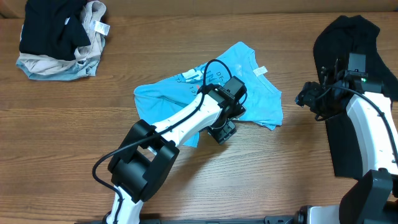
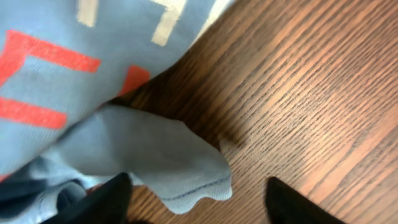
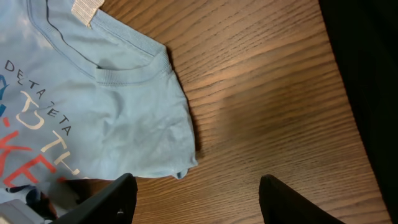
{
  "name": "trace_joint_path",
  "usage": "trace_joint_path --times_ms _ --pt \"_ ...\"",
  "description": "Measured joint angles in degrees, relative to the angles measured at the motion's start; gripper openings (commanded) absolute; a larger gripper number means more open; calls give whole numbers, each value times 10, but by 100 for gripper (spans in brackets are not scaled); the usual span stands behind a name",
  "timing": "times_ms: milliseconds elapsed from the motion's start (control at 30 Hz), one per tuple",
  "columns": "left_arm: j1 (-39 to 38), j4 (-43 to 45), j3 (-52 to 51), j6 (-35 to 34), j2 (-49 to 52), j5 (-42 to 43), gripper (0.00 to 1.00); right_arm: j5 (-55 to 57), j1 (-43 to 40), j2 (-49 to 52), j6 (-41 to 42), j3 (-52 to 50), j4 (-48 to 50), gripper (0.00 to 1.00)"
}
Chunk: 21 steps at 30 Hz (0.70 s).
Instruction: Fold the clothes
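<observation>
The clothes, a light blue T-shirt [image 1: 255,93] with white and red lettering, lie crumpled in the middle of the table. My left gripper [image 1: 222,130] is low over the shirt's near edge. In the left wrist view a hemmed corner of the shirt [image 2: 186,171] lies between the spread fingers [image 2: 102,202], and the left gripper [image 2: 196,208] is open, not pinching it. My right gripper [image 1: 309,96] hovers to the right of the shirt. It stands open [image 3: 196,202] above bare wood, just past the shirt's shoulder [image 3: 112,112] and neckband.
A large black garment [image 1: 348,43] lies at the right edge, partly under the right arm, and shows in the right wrist view [image 3: 367,81]. A bundle of black and beige garments [image 1: 62,40] sits at the far left corner.
</observation>
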Motion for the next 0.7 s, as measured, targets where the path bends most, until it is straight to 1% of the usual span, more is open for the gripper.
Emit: trace_joint_path --times_ms 67,133,167,200,300,367,433,533,600,700 --pt "0 0 0 5 10 0 40 0 0 0 0 0 0 67" --pt "0 -1 0 7 23 -2 17 0 0 0 0 0 2 67" --pt "0 -2 0 10 27 -6 7 0 0 0 0 0 2 67" --pt "0 -2 0 10 27 -8 4 0 0 0 0 0 3 67" --pt "0 -13 2 9 27 -16 4 0 0 0 0 0 6 67" --pt "0 -46 10 1 29 -30 4 0 0 0 0 0 7 67" --pt "0 -109 40 -11 34 -48 4 0 0 0 0 0 7 67" --pt "3 -222 142 -24 42 -69 4 0 0 0 0 0 8 67" --pt "8 -296 236 -26 43 -81 4 0 0 0 0 0 7 67" --pt "18 -372 391 -28 42 -96 4 0 0 0 0 0 5 66"
